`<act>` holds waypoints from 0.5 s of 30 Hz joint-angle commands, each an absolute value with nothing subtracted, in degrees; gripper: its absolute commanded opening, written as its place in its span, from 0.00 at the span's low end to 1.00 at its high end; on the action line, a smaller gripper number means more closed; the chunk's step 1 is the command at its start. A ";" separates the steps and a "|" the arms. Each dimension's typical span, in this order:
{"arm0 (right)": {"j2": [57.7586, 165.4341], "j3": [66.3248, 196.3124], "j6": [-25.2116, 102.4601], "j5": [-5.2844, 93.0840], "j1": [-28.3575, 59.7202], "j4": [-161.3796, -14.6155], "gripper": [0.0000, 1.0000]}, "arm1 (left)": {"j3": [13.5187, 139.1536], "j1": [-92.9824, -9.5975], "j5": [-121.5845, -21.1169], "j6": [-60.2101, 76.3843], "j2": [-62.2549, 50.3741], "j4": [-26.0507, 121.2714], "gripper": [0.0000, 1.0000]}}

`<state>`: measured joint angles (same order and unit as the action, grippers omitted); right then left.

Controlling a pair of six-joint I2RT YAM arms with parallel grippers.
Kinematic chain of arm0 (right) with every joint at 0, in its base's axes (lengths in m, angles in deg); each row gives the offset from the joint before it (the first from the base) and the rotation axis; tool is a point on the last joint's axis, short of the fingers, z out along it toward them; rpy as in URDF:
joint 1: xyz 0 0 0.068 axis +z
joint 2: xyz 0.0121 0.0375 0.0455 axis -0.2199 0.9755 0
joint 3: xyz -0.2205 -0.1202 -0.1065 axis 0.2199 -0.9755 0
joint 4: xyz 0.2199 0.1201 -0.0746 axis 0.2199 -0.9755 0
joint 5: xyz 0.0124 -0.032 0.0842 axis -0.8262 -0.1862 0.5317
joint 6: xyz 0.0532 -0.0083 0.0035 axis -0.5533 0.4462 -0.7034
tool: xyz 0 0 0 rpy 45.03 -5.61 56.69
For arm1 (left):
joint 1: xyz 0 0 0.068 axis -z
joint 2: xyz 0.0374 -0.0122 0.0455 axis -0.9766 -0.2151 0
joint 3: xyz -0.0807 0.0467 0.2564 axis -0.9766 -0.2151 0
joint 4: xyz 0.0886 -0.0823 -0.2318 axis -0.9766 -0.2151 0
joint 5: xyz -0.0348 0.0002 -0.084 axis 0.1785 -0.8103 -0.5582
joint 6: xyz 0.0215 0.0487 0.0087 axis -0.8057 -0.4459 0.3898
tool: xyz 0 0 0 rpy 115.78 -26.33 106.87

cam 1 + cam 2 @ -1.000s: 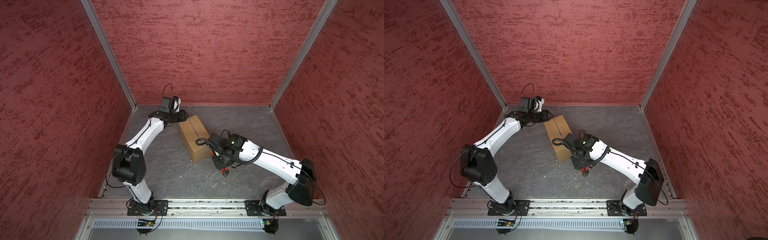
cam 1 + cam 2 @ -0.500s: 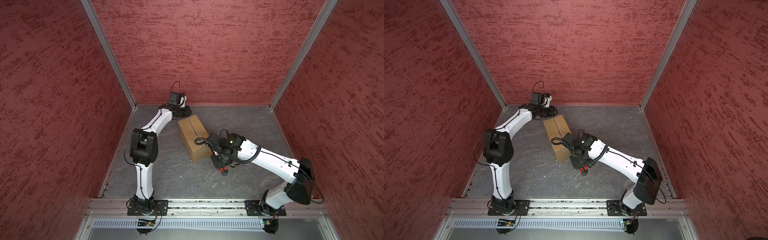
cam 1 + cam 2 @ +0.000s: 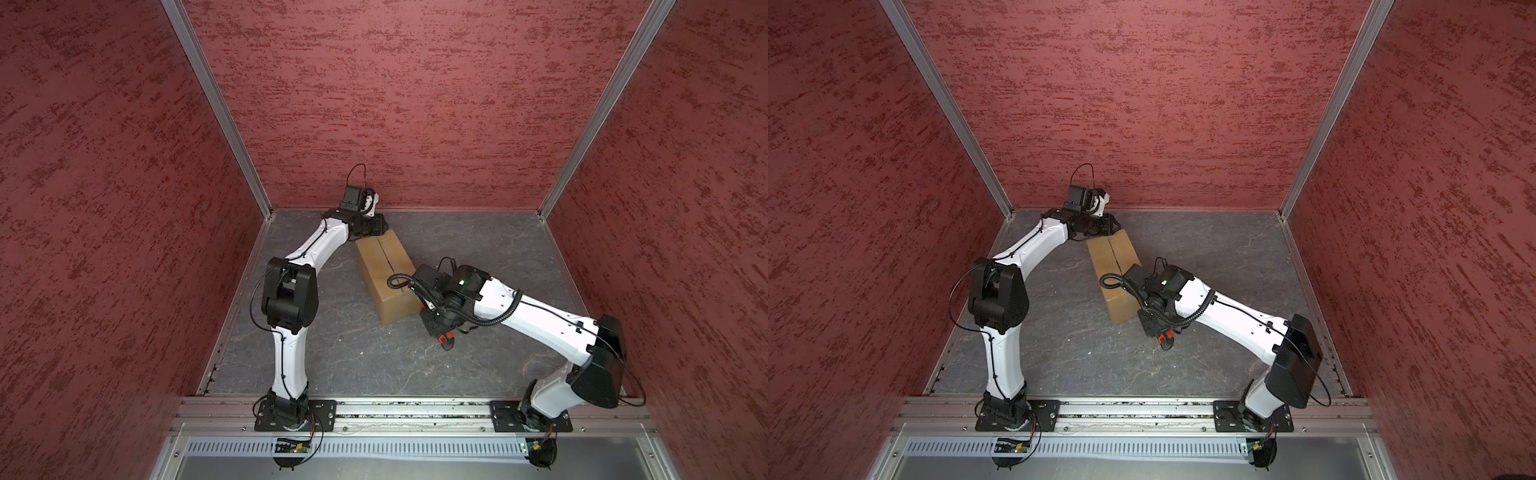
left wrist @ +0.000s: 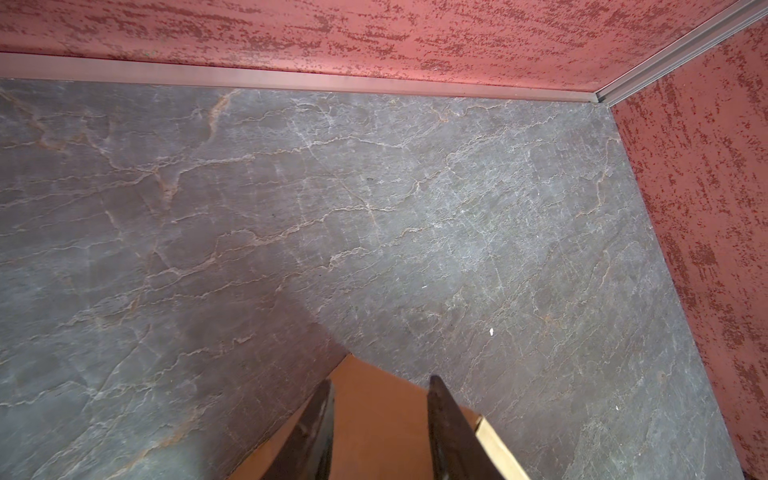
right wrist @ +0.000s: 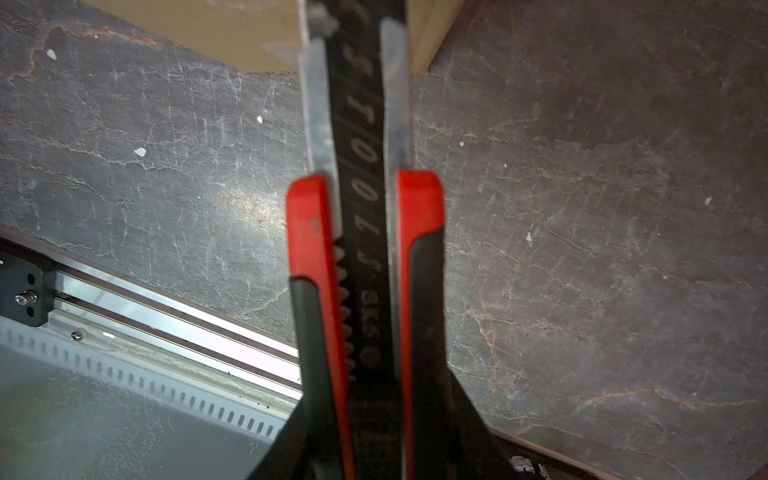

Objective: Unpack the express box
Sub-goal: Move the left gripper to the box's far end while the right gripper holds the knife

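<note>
We see the express box [image 3: 384, 270] closed on the desk [image 3: 332, 353]. Since a second ago our left hand [image 4: 380, 384] has shifted over the box's far corner, fingers apart. Our right hand [image 3: 440, 330] stays at its near end, pinching a utility knife [image 5: 361, 187].

The only words are on the knife [image 5: 419, 216], seen in the right wrist view. Pale letters run down the black strip [image 5: 360, 137] in its middle, one after another. They spell TOOLS. One more S stands before that word, and the rest there is cut off. After TOOLS come small letters that look like SK5, but they are blurry.
</note>
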<state>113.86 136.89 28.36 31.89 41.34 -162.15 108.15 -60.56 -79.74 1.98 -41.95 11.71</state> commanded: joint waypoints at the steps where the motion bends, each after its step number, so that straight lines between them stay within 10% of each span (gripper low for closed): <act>1: 114.43 139.28 28.82 30.55 41.26 -162.46 0.04 | 106.95 -60.27 -80.84 0.98 -41.53 12.65 0.38; 15: 115.46 140.10 29.50 31.02 40.65 -161.89 0.04 | 105.33 -59.59 -81.84 1.53 -40.78 13.76 0.38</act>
